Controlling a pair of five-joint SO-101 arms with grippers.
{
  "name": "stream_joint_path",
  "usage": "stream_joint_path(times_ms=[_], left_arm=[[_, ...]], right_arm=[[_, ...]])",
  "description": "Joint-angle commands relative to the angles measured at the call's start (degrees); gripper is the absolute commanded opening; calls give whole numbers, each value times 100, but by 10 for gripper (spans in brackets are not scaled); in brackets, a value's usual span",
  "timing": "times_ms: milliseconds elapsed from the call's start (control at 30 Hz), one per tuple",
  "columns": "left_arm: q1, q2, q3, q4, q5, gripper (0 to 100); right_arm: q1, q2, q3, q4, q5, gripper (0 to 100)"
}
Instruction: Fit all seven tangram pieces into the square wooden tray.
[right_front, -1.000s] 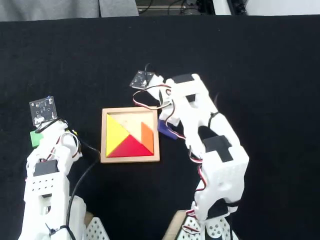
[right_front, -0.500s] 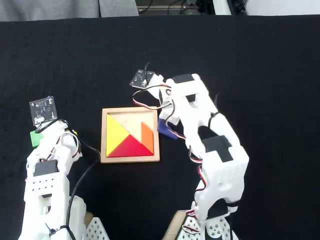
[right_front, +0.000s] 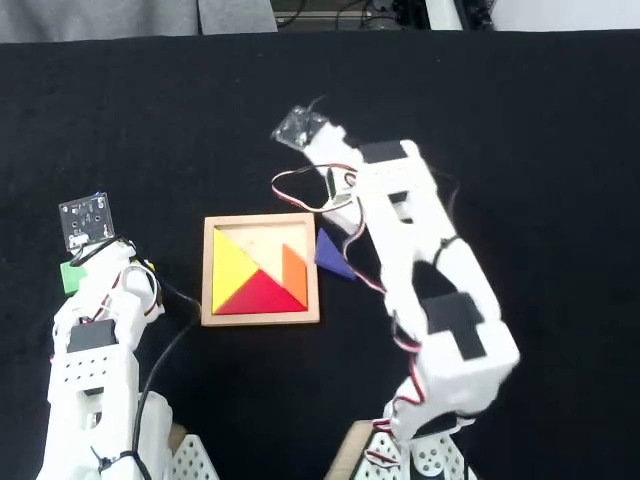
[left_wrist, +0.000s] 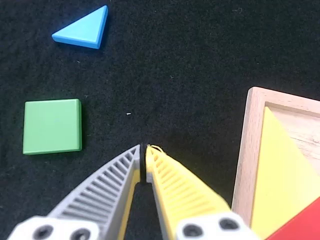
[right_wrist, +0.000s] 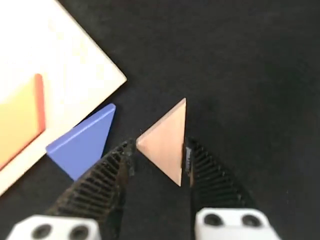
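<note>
The square wooden tray (right_front: 260, 315) lies mid-table with a yellow triangle (right_front: 232, 268), a red triangle (right_front: 262, 297) and an orange piece (right_front: 294, 272) inside. A dark blue triangle (right_front: 333, 255) rests just off the tray's right side. My right gripper (right_wrist: 157, 150) is part open around a small pink triangle (right_wrist: 167, 142), close beside the dark blue triangle (right_wrist: 82, 140) and the tray's corner (right_wrist: 75, 60). My left gripper (left_wrist: 145, 150) is shut with nothing in it, over bare cloth between the green square (left_wrist: 52, 126) and the tray's rim (left_wrist: 247, 150). A light blue triangle (left_wrist: 82, 30) lies beyond.
The green square (right_front: 72, 275) sits at the left arm's side. A black cloth covers the whole table, with wide open room at the back and to the right. Loose cables hang from the right arm near the tray's far right corner.
The right arm has swung its wrist back and to the right, uncovering more of the dark blue triangle. The left arm and the tray's pieces have not moved.
</note>
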Motion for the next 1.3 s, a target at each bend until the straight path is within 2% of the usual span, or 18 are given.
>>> stream_joint_path(times_ms=[0,233,533,633,733,1267], left_arm=[[22,-88,-31,-105,70,32],[22,-88,-31,-105,70,32],[13,-88,-31,-105,70,31],[13,-88,-31,-105,70,30],[13,-88,-31,-105,70,30],[13,-88,-31,-105,70,30]], right_arm=[[-220,-796,180,53,-897,130],[-1064,-1191,242,844,-2637,130],[-1899,-409,321,440,-5670,130],[-2084,-101,365,132,-6312,130],[-2198,145,330,9,-6558,130],[-2321,198,330,-185,-6593,123]])
